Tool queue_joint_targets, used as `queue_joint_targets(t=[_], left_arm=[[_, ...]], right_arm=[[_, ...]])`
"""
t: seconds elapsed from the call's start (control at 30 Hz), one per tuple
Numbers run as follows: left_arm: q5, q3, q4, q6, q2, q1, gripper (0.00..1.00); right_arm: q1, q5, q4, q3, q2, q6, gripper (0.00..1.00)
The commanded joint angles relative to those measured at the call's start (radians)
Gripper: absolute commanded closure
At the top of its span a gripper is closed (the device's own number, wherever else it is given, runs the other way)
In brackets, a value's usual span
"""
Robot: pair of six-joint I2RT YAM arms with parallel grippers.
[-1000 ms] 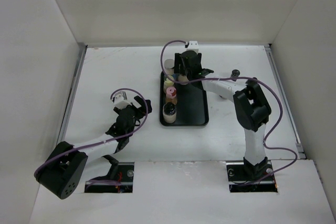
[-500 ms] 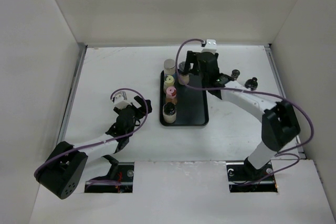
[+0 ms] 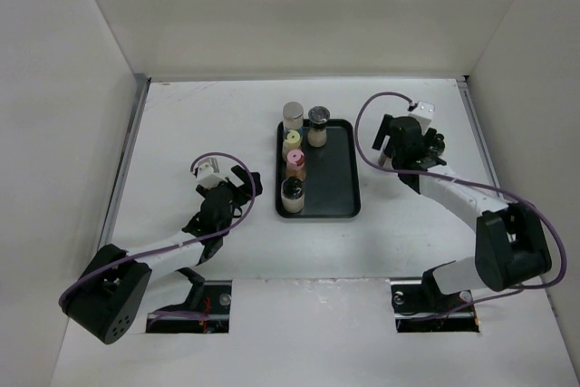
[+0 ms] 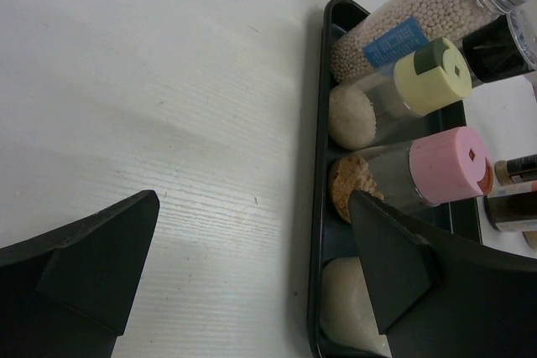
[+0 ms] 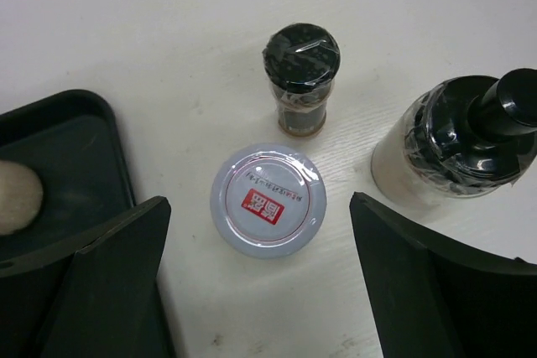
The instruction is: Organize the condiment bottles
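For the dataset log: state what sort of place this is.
Most likely a lab robot test cell, not a kitchen. A white table is boxed in by blank white panels, a left arm and right arm are mounted at its near edge, and condiment bottles stand in a black tray.

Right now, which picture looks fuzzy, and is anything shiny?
Left wrist view: the left hand looks dark and fuzzy, the pink-capped jar sharper. Right wrist view: the black-capped jar gleams with glare. Top view: even light, faint shadows.
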Motion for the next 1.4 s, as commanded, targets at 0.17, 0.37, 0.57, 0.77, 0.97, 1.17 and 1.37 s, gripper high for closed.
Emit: queue_joint_targets(t=[0.17,0.37,0.57,0.77,0.97,1.17,1.37], left_arm=[[0.012,0.011,0.041,-0.008,0.000,0.004,0.00],[0.012,0.012,0.044,-0.009,0.013,0.002,0.00],[0.009,0.017,0.047,-0.009,0.022,-0.005,0.00],[0.004,0.017,0.047,-0.009,0.020,-0.007,0.00],[0.004,0.014,0.047,-0.009,0.011,-0.008,0.00],[0.009,0.015,0.047,-0.009,0.014,-0.008,0.00],[0.012,0.018,0.047,-0.009,0.017,-0.011,0.00]], right_arm=[[-0.054,-0.053,0.034,0.062,0.099,0.006,0.07],[-0.066,-0.053,0.044,0.082,0.148,0.001,0.27],[-0.036,-0.027,0.088,0.094,0.097,-0.030,0.45],[0.058,-0.038,0.125,0.192,0.099,-0.046,0.45],[0.105,-0.088,0.180,0.306,0.220,-0.037,0.45],[0.124,-0.133,0.186,0.445,0.359,-0.023,0.44],[0.132,-0.135,0.189,0.539,0.475,-0.004,0.44]])
